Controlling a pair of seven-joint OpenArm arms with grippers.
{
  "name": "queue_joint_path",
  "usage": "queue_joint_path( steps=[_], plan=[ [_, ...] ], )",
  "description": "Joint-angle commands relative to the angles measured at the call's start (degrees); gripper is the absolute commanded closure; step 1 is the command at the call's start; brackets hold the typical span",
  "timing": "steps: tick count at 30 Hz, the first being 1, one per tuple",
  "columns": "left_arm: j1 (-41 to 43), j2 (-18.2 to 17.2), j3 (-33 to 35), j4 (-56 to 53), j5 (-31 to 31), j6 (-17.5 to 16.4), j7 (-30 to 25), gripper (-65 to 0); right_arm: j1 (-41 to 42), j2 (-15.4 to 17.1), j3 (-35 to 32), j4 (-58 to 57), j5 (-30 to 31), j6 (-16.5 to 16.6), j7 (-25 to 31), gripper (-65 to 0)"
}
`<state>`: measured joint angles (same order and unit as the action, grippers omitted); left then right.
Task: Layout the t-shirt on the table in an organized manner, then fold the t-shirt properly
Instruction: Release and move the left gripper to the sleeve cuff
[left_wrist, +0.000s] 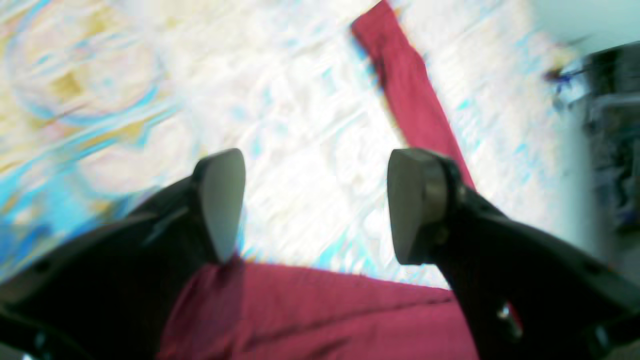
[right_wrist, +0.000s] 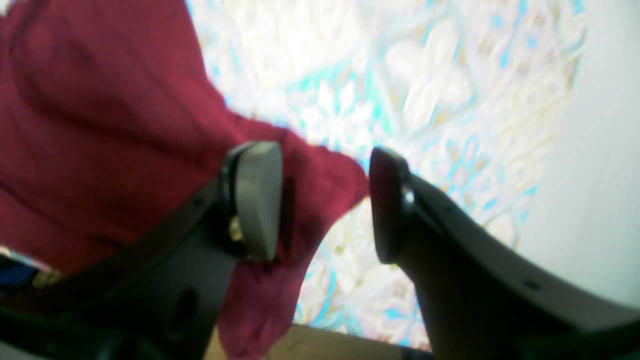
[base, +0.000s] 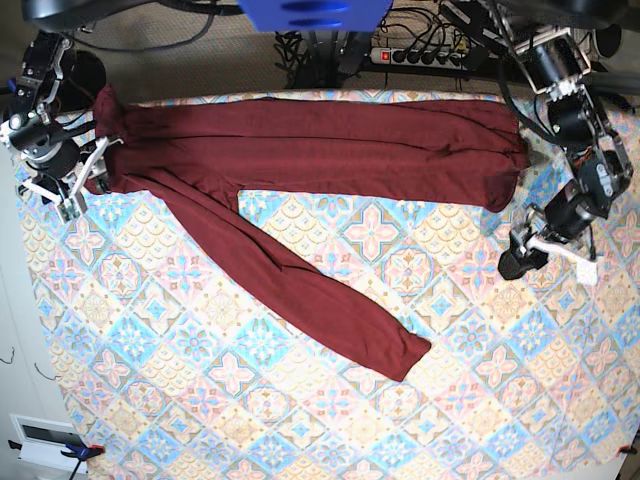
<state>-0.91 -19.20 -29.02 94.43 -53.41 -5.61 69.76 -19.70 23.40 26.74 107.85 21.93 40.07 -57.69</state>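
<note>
Closest to our base view, the t-shirt's (base: 300, 150) long sleeve trails down across the worktop (base: 200, 400). Left of the shirt, our right pincer (right_wrist: 325, 205) stands released beside the cloth edge, likely after spreading it. Right of the shirt, our left pincer (left_wrist: 315, 200) is released too, gripping nothing.

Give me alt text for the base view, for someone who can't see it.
A dark red t-shirt lies stretched along the far edge of a patterned table, one long sleeve trailing diagonally toward the middle. The open left gripper and open right gripper flank it.
</note>
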Motion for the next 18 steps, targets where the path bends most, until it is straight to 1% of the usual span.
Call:
queue_joint_path(
  steps=[1, 3, 6, 10, 13, 15, 18],
  plan=[
    [-3.36, -0.53, 2.42, -5.25, 2.11, 0.11, -0.79, -43.8, 0.85, -0.15, 0.38, 0.85, 0.18, -0.07, 0.59, -27.5],
    [-7.84, 1.05, 4.44, -11.05, 3.52, 0.11, -0.88, -43.8, 1.37, -0.94, 0.38, 0.85, 0.09, -0.07, 0.59, -27.5],
    [-14.08, 4.21, 4.97, -17.99, 6.15, 0.11, -1.05, -43.8, 1.37, -1.02, 0.38, 0.76, 0.09, -0.07, 0.68, -27.5],
    [-20.85, 8.34, 5.50, -25.73, 11.34, 0.11, -4.04, -43.8, 1.37, -1.29, 0.20, 0.85, 0.35, -0.07, 0.68, -27.5],
    [-25.07, 10.45, 9.54, -30.83, 15.03, 0.11, -6.94, -43.8, 1.46, -1.99, 0.12, 0.94, 0.35, -0.07, 0.77, -27.5],
    [-25.69, 11.42, 11.83, -32.06, 15.30, 0.11, -8.09, -43.8, 2.96, -1.99, -2.43, 0.94, 0.35, -0.07, 0.86, -27.5],
    [-25.69, 12.65, 12.71, -32.06, 15.30, 0.11, -8.35, -43.8, 5.68, -1.99, -7.80, 0.94, 0.09, -0.07, 0.86, -27.5]
  ],
)
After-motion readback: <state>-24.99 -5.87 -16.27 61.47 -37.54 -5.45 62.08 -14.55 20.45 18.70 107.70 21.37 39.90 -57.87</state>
